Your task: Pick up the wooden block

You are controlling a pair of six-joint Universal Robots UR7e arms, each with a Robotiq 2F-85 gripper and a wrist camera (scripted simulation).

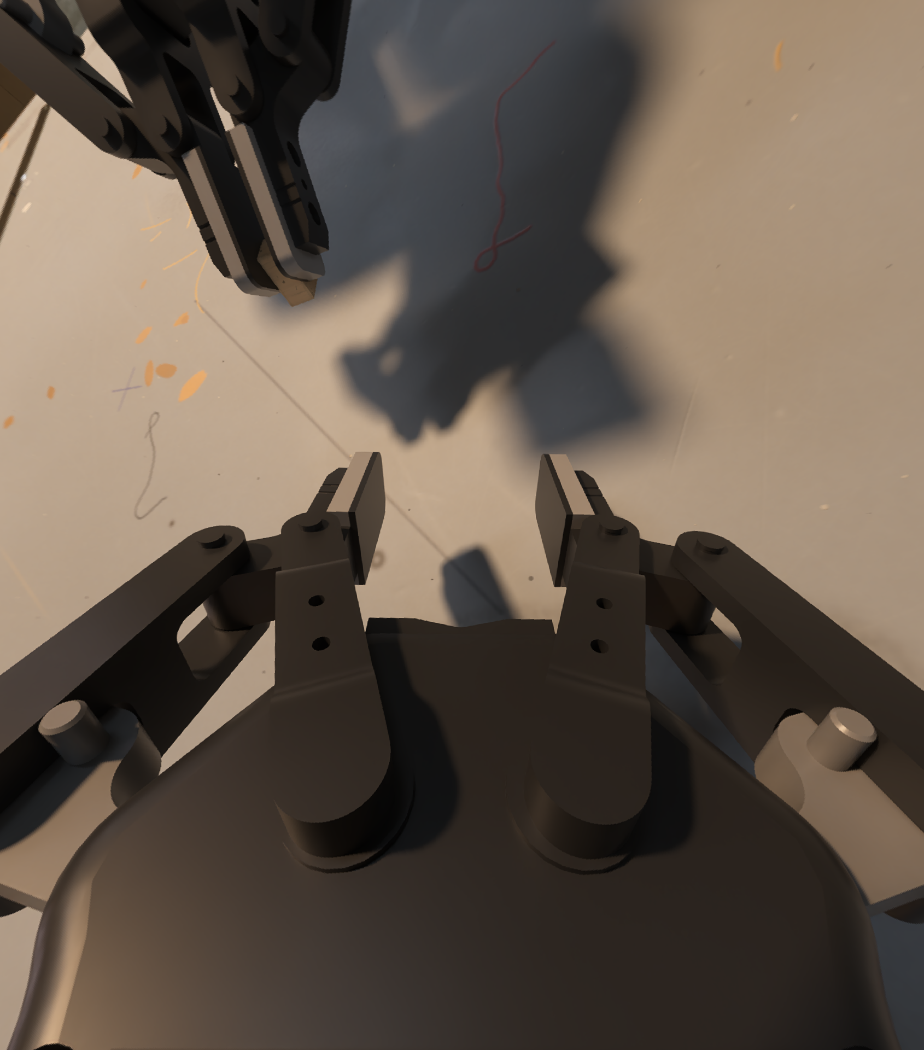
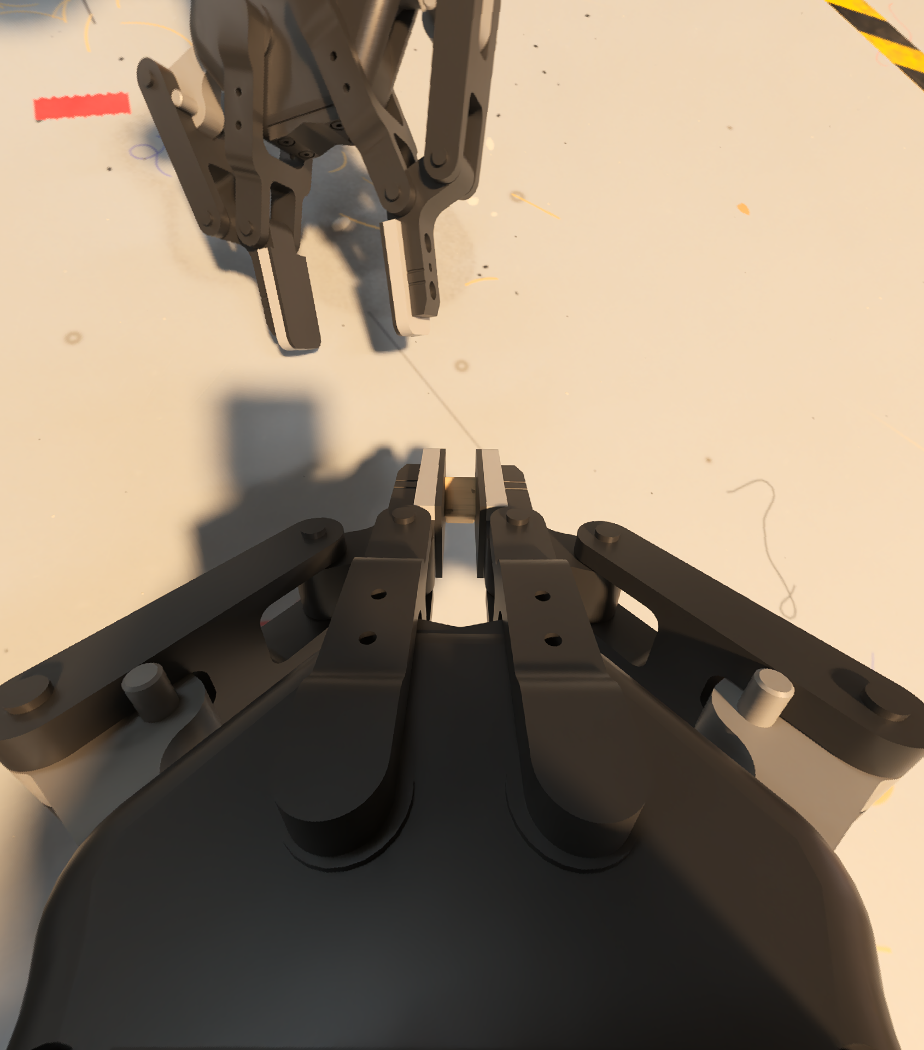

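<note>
Gripping one wooden block (image 2: 460, 499), right gripper (image 2: 460, 477) clamps.

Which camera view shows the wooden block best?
The right wrist view: the wooden block sits clamped between the right gripper fingers, close and centred. The left wrist view shows only a corner of it poking out below that gripper's fingertips, farther off.

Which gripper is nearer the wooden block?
Right. The right gripper is shut on the wooden block, clamped between its fingertips. The left gripper is open, empty, apart from it.
</note>
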